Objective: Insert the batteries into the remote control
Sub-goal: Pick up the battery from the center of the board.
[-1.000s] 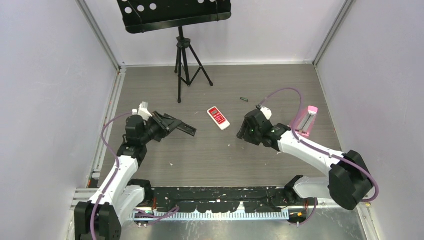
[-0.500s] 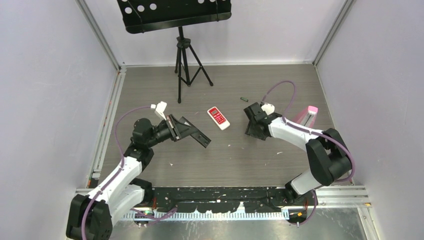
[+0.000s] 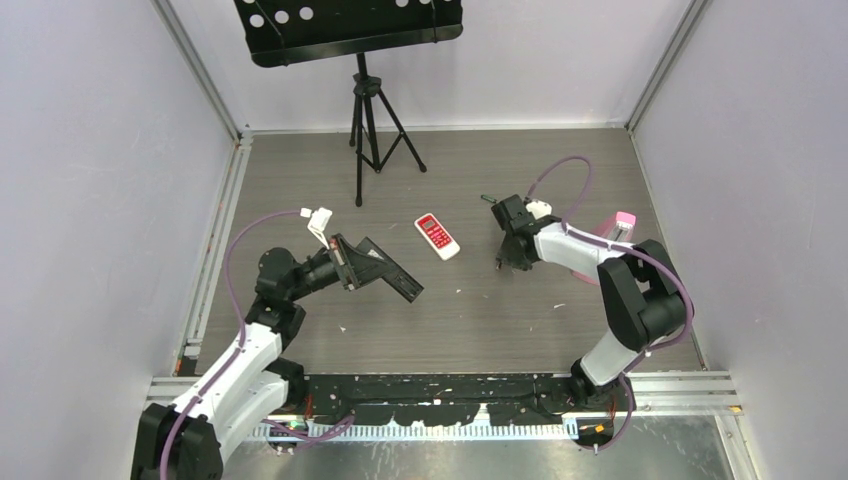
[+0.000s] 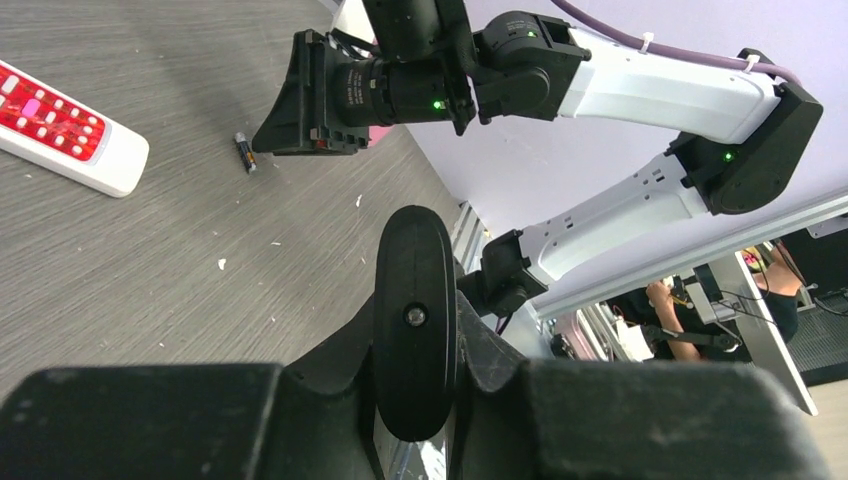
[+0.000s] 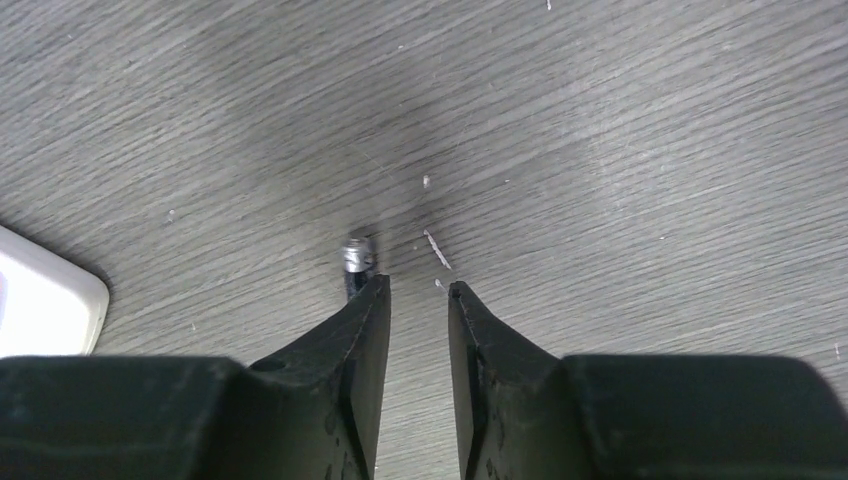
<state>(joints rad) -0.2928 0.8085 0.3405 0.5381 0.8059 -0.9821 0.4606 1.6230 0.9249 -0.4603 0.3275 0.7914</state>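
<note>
Overhead: the right gripper [image 3: 509, 250] has come down to the right of the red-and-white remote [image 3: 437, 236]. Left wrist: the left gripper [image 4: 415, 325] is pinched closed, and a dark battery [image 4: 242, 153] lies on the floor by the right gripper. Right wrist: its jaws have narrowed on nothing, with the battery just outside the left fingertip, so the grab probably needs realigning.

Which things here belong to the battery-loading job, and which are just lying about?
Job in hand: dark battery; white-and-red remote; black flat piece clamped in the left gripper; right gripper, open beside the battery.
Lying about: music stand on its tripod; pink case, role unclear.
</note>
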